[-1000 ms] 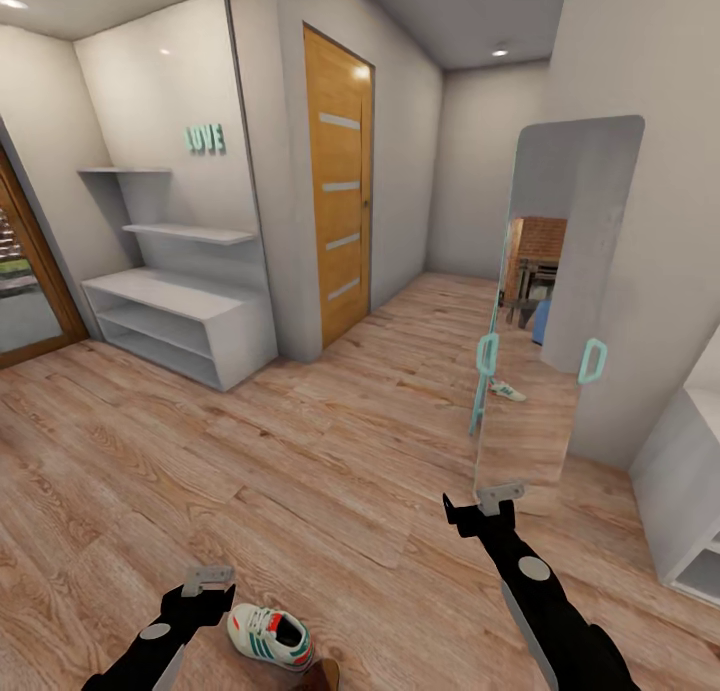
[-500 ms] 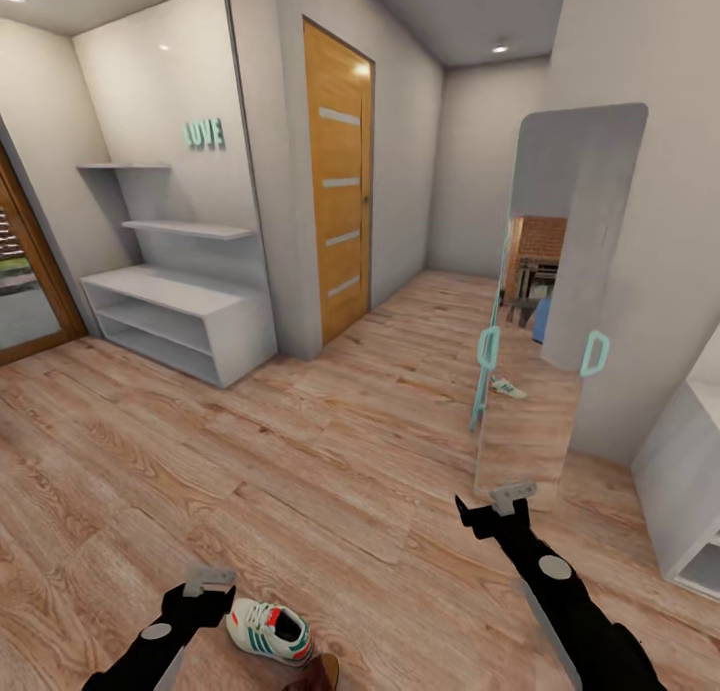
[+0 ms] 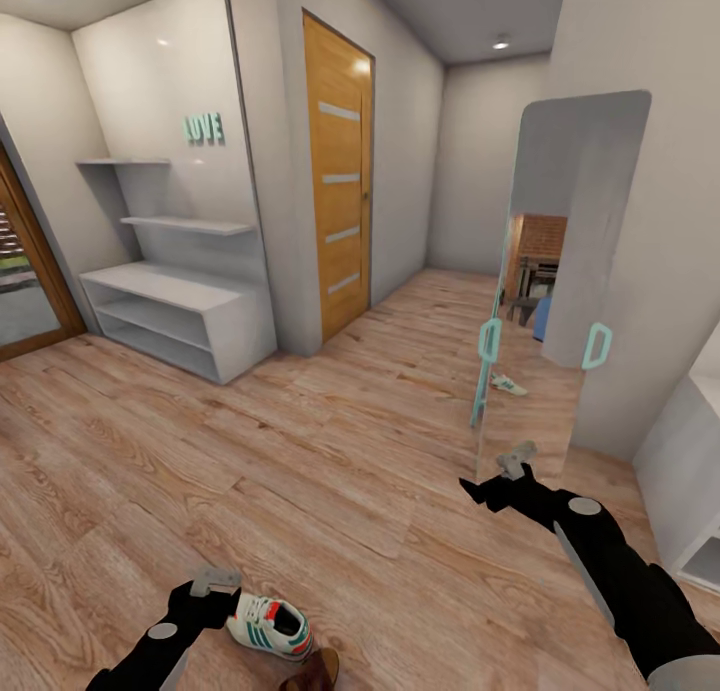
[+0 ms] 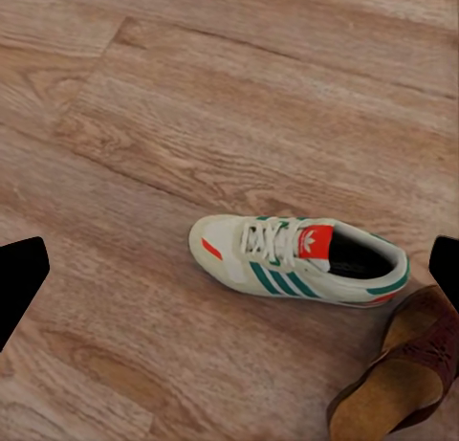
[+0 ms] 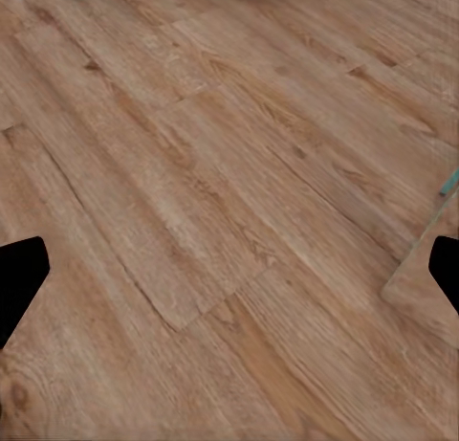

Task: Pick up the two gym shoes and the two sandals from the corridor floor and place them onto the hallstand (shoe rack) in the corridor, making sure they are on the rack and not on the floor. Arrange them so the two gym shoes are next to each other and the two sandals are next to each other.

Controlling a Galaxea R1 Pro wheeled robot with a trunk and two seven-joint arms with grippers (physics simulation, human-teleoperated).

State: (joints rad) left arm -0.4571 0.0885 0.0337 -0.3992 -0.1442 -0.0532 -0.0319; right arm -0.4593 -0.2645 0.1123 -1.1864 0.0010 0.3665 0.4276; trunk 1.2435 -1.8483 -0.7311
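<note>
We saw the corridor floor (image 3: pixel 330 471), light-brown wood plank, spreading from the robot's base to the far wall. Against the left wall stood the hallstand (image 3: pixel 175 316), a light-grey low unit with 2 long open shelves, a tall back panel and 2 floating shelves above it. An orange wooden door (image 3: pixel 338 176) stood beside it, and a tall mirror (image 3: pixel 545 301) with teal handles leaned near the right wall; a small pale sneaker shape showed in its glass.

Our right arm reached forward over bare planks near the mirror's foot, and the right gripper (image 3: pixel 492 489) was empty; in the right wrist view its dark fingertips (image 5: pixel 21 274) sat far apart at the picture's edges, so the jaws stood wide. The left gripper (image 3: pixel 213 596) hung low, just beside 1 gym shoe (image 3: pixel 268 624), and its fingertips (image 4: pixel 21 274) were likewise spread wide with nothing between them.

That gym shoe (image 4: pixel 298 261) lay upright on the floor, well apart from the hallstand. A dark-brown sandal (image 4: pixel 406 374) with a tan footbed lay just beside its heel; whether they touched we could not tell.
</note>
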